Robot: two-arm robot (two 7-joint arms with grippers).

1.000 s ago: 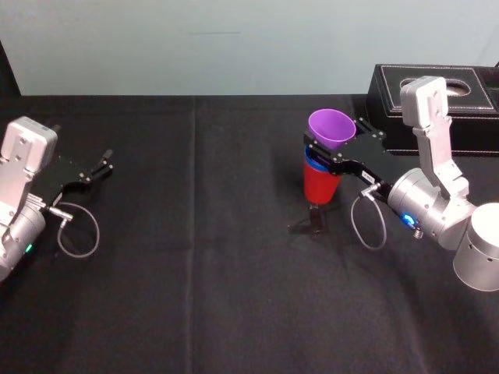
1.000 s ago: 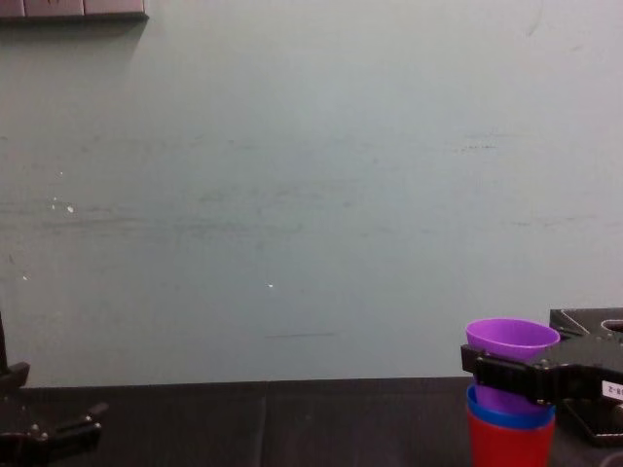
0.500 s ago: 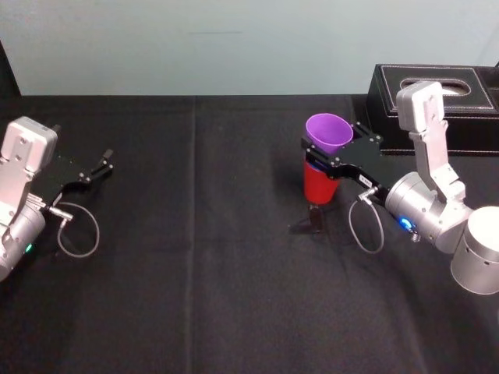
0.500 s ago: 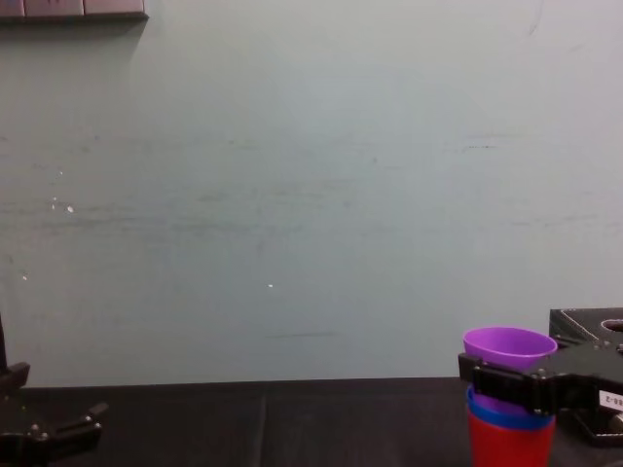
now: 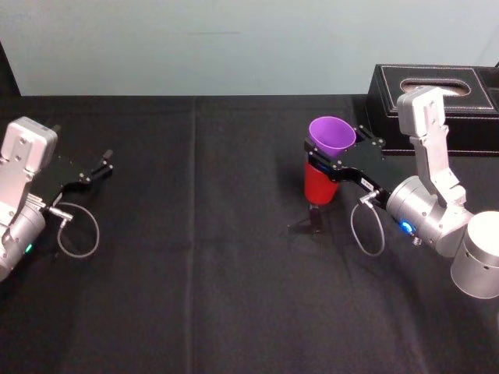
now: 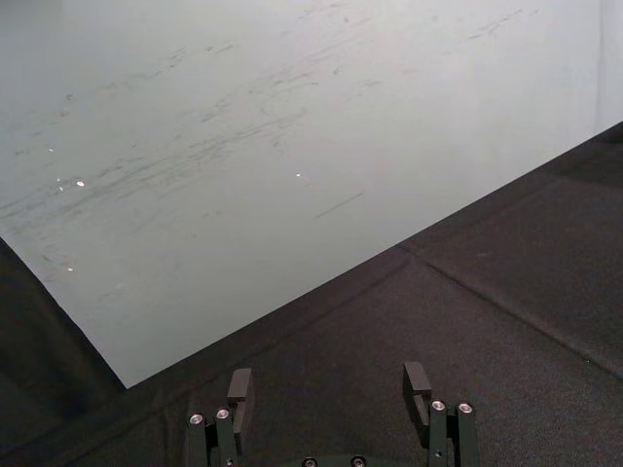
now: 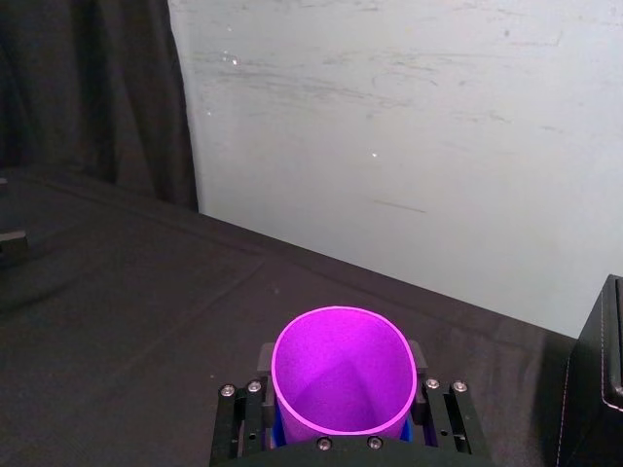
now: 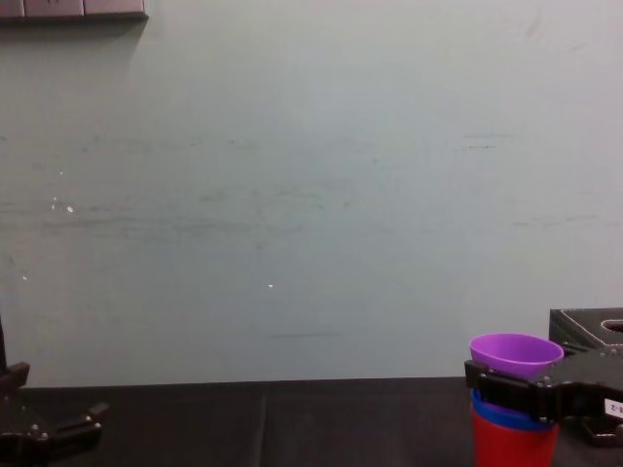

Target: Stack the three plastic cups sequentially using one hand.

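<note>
A surface [image 5: 195,273] covered in black cloth is seen, bounded at its far edge by a pale, scuffed wall [image 8: 292,195]. A seam in the cloth runs from the far edge to the near edge, left of the middle. A black stitched box [image 5: 437,86] is set at the far right corner. The three cups are found nested right of the middle, toward the far edge and near the box. The red cup [image 5: 318,185] stands on the cloth, the blue cup [image 8: 511,416] is seated in it with only its rim showing, and the purple cup [image 5: 330,132] is lodged in the blue one with its upper half standing above that rim. The purple cup is clasped below its rim by the right end effector [image 7: 341,389], a jaw being pressed to either side. The left end effector [image 6: 328,384] is held low near the left edge, its jaws spread with nothing between them. A broad stretch of bare cloth lies between the left end effector and the stack, and another toward the near edge.
</note>
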